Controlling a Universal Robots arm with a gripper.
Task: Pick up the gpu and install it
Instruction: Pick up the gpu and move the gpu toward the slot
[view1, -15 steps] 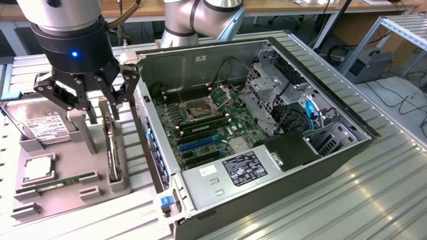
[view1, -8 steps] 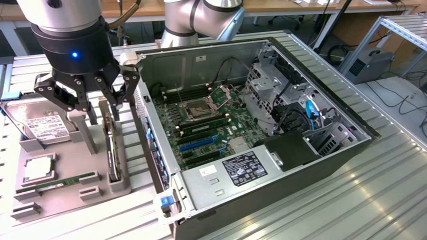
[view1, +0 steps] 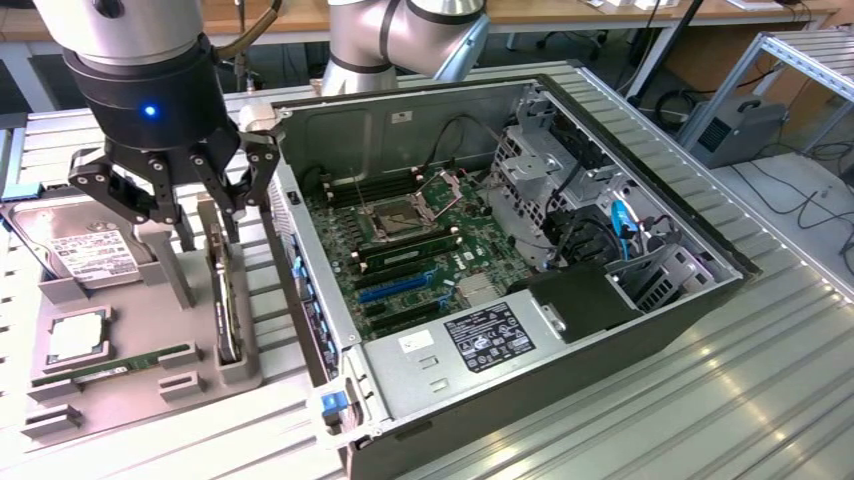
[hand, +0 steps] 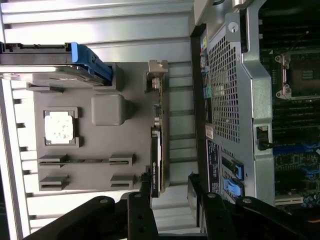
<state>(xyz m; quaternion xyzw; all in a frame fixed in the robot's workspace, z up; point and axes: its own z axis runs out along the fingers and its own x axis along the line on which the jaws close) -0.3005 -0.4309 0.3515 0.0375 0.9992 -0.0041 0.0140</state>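
**Lighting.** Bright, even overhead light fell on the scene. In the exterior view the ribbed metal table (view1: 767, 400) threw back long white streaks on the side of the case (view1: 561, 390) away from the gripper (view1: 180, 212). Shadows were soft and short. The gripper's black housing read as a dark mass, with a small blue lamp (view1: 150, 110) glowing on it. The grey tray (view1: 134, 400) below the gripper was flatly lit. In the wrist view the table (hand: 100, 30) beyond the tray washed out almost to white. The fingers (hand: 140, 220) stood near-black against it. The board (hand: 295, 125) lay dim beside the case's bright perforated wall (hand: 225, 100).
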